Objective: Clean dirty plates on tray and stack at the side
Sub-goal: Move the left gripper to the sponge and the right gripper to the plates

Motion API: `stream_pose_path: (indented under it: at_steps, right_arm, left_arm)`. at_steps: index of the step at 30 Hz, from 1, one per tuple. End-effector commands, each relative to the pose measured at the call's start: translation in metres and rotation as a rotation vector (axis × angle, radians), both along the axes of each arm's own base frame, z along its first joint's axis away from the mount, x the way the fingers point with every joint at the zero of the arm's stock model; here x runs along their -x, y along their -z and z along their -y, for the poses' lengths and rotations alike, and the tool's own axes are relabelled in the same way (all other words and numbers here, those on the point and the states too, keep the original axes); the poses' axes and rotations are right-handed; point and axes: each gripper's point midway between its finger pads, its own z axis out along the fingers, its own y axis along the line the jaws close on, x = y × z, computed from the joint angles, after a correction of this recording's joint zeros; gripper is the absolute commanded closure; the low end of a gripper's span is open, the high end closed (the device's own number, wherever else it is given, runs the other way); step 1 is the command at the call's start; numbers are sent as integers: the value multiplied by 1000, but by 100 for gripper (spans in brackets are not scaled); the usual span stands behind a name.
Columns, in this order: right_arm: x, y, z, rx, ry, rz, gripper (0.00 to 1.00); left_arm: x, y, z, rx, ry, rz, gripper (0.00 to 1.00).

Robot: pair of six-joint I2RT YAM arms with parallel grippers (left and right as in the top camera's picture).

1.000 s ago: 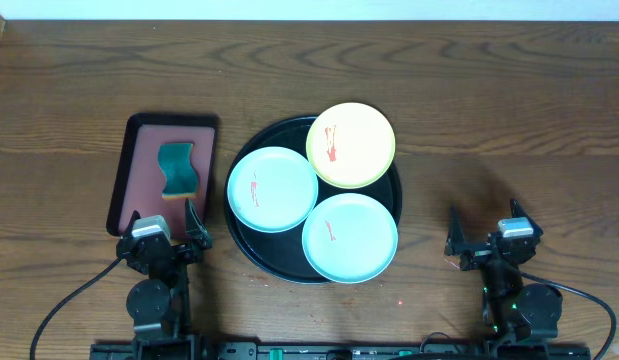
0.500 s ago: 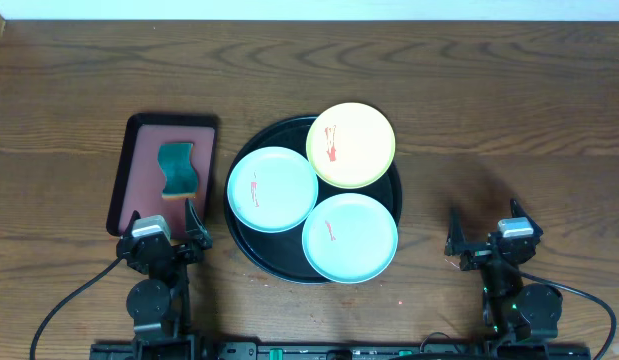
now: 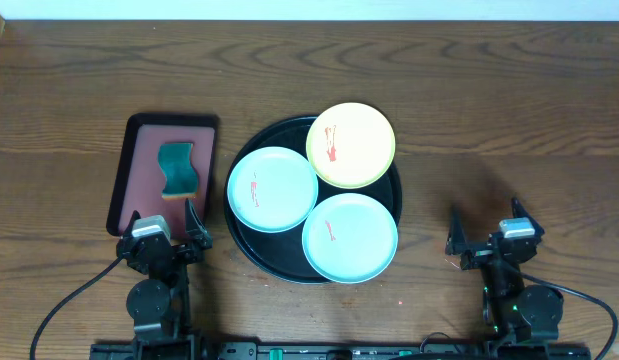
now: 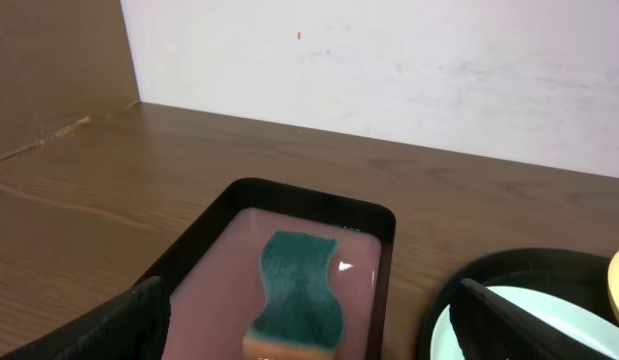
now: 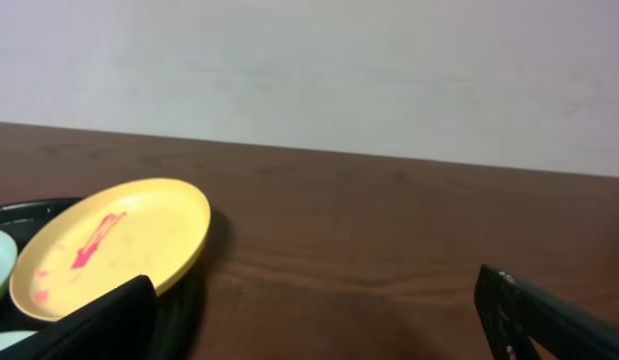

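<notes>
A brown wooden desk is running up to a white wall along its far edge.

From overhead, the tray (image 3: 254, 243) is sitting mid-desk, a little toward the near edge, and carrying all three plates. The yellow plate (image 3: 351, 145) is lying farthest back, overhanging the tray's rim. The left mint plate (image 3: 273, 189) and the near mint plate (image 3: 350, 238) are crowding against it. Each is showing a red smear. Toward the left edge, a dark red tray (image 3: 149, 205) is holding a green sponge (image 3: 178, 170). The left gripper (image 3: 164, 215) and right gripper (image 3: 484, 215) are resting by the near edge, both spread wide and holding nothing.

The left wrist view is looking straight at the sponge, with the jaws standing far apart at the lower corners.

The right wrist view is catching the yellow plate's smeared face, at the left, beyond one of the widely parted jaws.

The plates are probably light, stiff and slick plastic, likely to skate on the tray. The raised rim looks the best hold, and the yellow plate's overhanging lip seems easiest.
</notes>
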Motion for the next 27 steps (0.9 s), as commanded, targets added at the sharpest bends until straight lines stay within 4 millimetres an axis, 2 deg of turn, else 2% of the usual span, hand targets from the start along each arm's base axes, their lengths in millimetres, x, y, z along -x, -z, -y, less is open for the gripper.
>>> stream_pose_path:
  at_steps: [1, 5, 10, 15, 20, 24, 27]
  right_arm:
    - [1, -1, -5, 8, -27, 7, 1]
    - [1, -3, -6, -17, -27, 9, 1]
    - [1, -14, -6, -55, -26, 20, 1]
    - [1, -38, -6, -55, -30, 29, 1]
    - [-7, -69, -9, -52, -46, 9, 1]
    - [-19, -96, -23, -54, -125, -39, 1]
    - [-29, -105, -34, -62, -189, -115, 1]
  left_arm:
    - [2, 17, -4, -13, -25, -55, 11]
    - [0, 11, 8, 10, 47, -40, 10]
    - [-1, -18, 15, 30, 85, -25, 11]
    - [-8, -46, 14, 42, 84, -105, 11]
    - [-29, -84, 19, 63, 119, -196, 10]
    - [-46, -111, 17, 86, 116, -341, 10]
    - [-52, -122, 16, 105, 113, -458, 10]
